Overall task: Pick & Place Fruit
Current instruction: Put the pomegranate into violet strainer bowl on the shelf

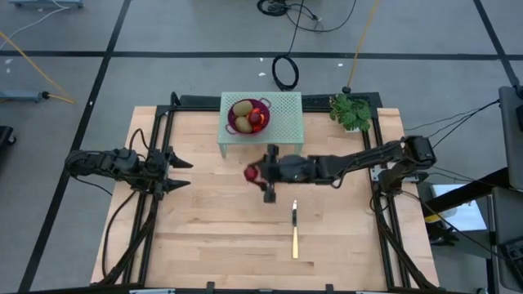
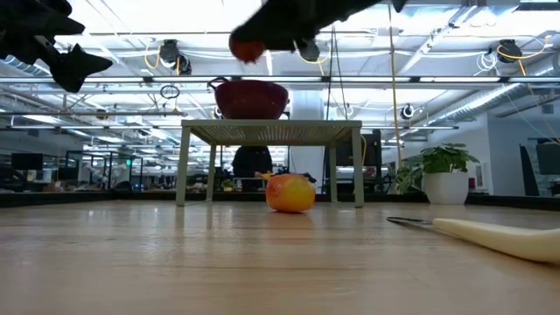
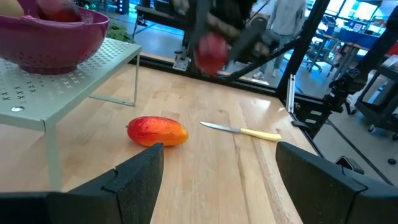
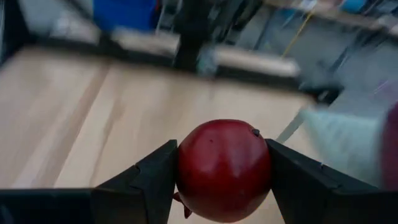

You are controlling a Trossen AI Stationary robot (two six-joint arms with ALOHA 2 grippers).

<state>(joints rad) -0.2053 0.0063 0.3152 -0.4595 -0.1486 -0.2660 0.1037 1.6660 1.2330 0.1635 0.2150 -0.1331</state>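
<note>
A pale wooden worktop (image 1: 212,237) sits on a grey floor, with an open workshop hall behind it in the low view. At its far edge stands a light green perforated stand (image 1: 286,122), which carries a purple colander bowl (image 1: 248,117) holding brown-green and red fruit. The right arm reaches across the middle, and its gripper (image 4: 222,171) has its jaws closed on a dark red ball (image 4: 224,169), held in the air just in front of the stand. The left gripper (image 1: 181,172) waits near the left edge, jaws open and empty. A red-orange oblong fruit (image 3: 157,131) lies on the worktop near the stand. A yellow-handled knife (image 1: 295,232) lies nearer the front.
</note>
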